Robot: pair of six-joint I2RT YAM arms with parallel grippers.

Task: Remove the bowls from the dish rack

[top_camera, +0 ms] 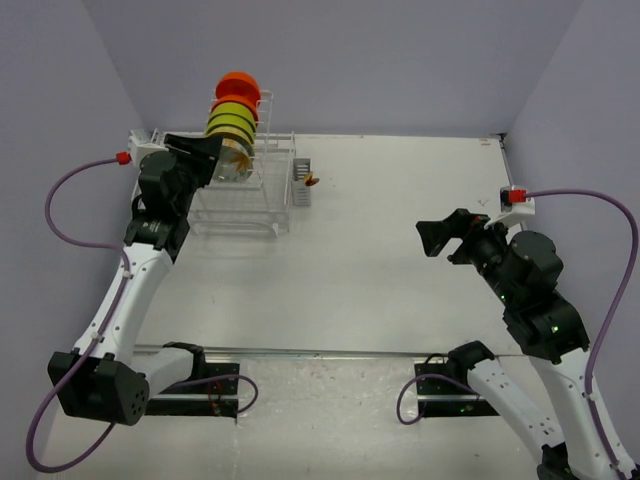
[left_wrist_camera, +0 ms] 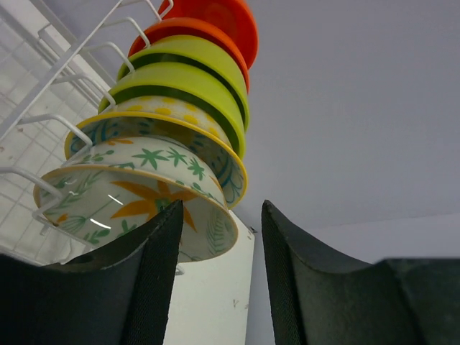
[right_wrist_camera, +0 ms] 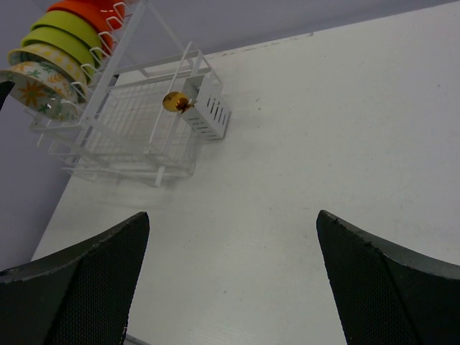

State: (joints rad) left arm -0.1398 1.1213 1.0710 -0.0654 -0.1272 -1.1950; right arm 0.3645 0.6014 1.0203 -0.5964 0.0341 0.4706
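Lilac-grey walls close in a white table [top_camera: 400,250], where the dish rack [top_camera: 245,195] stands at the far left corner and none of the bowls [top_camera: 233,120] has left it: six stand on edge, packed close, in the upright tier. My left claw [left_wrist_camera: 219,223] is raised to the front flowered bowl [left_wrist_camera: 136,208], jaws parted by a moderate gap. One finger is at the bowl's lower rim and the other is out in free air, gripping nothing. My right claw [right_wrist_camera: 231,215] hangs spread wide over bare table, well apart from the rack. The risks I see are these. The flowered bowl sits tight against its patterned neighbour [left_wrist_camera: 154,126], so a pull along the row could drag that one loose, and the lime-green bowls [left_wrist_camera: 187,79] after it. The white wire prongs [left_wrist_camera: 43,180] cradle the rim beside my finger, and a careless closing could catch wire instead of bowl. A thin pinch on a glossy rim may slip. The rack looks light and top-heavy with the load so high, so a sideways tug could tip or slide it, and my right claw is too far off to steady it
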